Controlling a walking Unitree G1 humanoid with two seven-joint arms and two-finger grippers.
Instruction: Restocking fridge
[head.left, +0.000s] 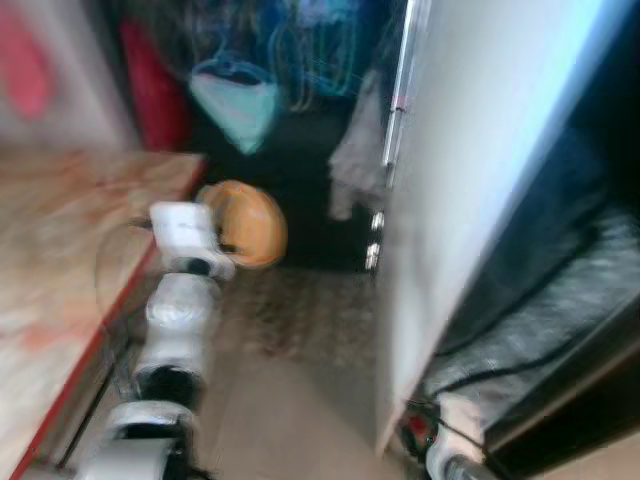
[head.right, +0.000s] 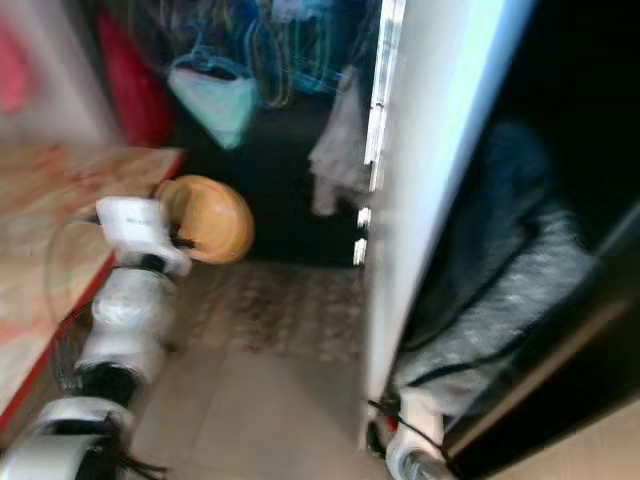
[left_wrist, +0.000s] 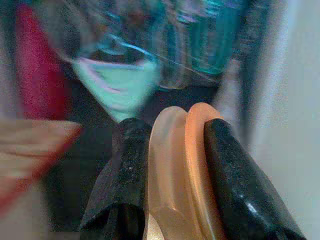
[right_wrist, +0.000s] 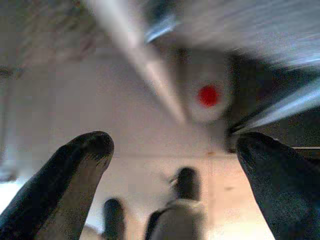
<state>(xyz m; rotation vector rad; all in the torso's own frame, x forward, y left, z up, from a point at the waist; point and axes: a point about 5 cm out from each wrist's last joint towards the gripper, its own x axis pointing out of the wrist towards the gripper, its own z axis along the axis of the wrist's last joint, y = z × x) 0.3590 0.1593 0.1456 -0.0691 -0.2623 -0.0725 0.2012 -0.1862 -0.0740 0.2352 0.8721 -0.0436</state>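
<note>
A: Fridge door (head.left: 470, 150), white, stands tall on the robot's right, its edge toward the camera, a metal handle strip (head.left: 400, 90) running down it. Item carried?

B: One orange-yellow rounded object (head.left: 245, 222), blurred, kind not clear; possibly a bowl or lid. In the left wrist view it sits pinched edge-on (left_wrist: 182, 175) between the two black fingers (left_wrist: 127, 170) of the left gripper (left_wrist: 175, 145), raised ahead of the white left arm (head.left: 180, 320).

A: Right gripper?

B: Right gripper (right_wrist: 175, 150), fingers spread wide with nothing between them, pointing down at a pale floor (right_wrist: 100, 110). A white part with a red dot (right_wrist: 208, 95) lies beyond it.

A: Surfaces?

B: Light marble-patterned tabletop with a red edge (head.left: 60, 260) on the left. Tiled floor, a patterned patch (head.left: 300, 310) farther off.

A: Room beyond?

B: Dark recess; a turquoise garment (head.left: 235, 100) hanging, a red item (head.left: 150, 90) beside it, grey cloth (head.left: 355, 160) near the door. Everything motion-blurred.
</note>
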